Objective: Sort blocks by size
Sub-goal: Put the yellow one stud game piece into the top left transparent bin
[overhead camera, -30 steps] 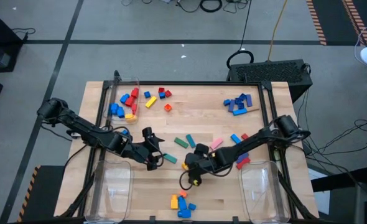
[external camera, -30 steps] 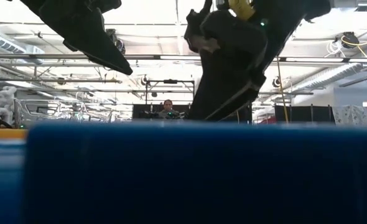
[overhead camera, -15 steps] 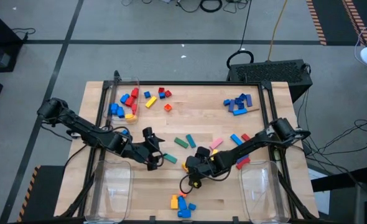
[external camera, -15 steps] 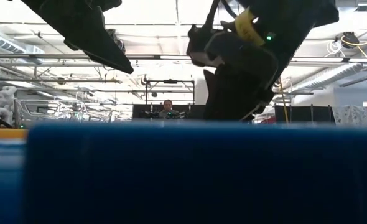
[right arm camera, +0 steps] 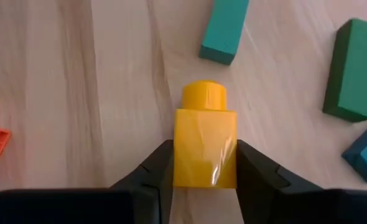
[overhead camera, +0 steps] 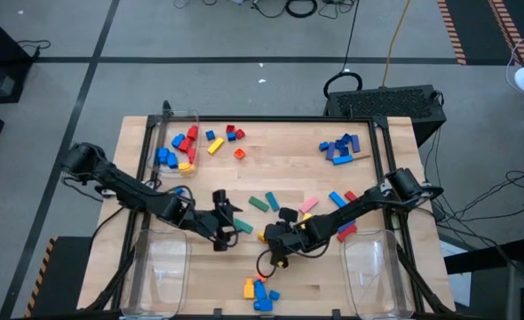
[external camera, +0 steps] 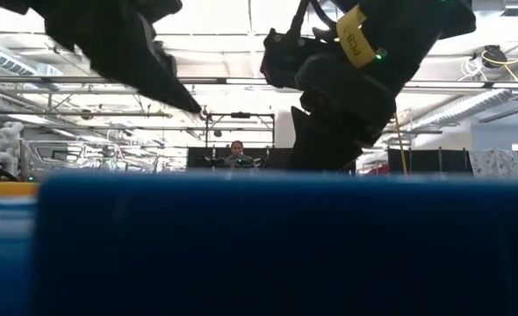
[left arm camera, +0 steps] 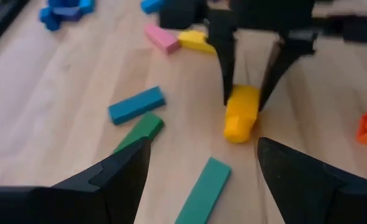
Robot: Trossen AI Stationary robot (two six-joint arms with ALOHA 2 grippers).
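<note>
The yellow brick [right arm camera: 205, 146], smooth glossy plastic with a round stud on one end, lies near the middle of the bench [overhead camera: 289, 151], toward its front edge. Half a second ago the right gripper [overhead camera: 269, 235] stood wider over it; now its dark fingers [right arm camera: 155, 171] press both flat sides, so the pick looks made and a lift can follow. The left gripper [overhead camera: 229, 219], spread wide, has edged closer beside a teal bar [left arm camera: 202, 190] on pale grained wood.
</note>
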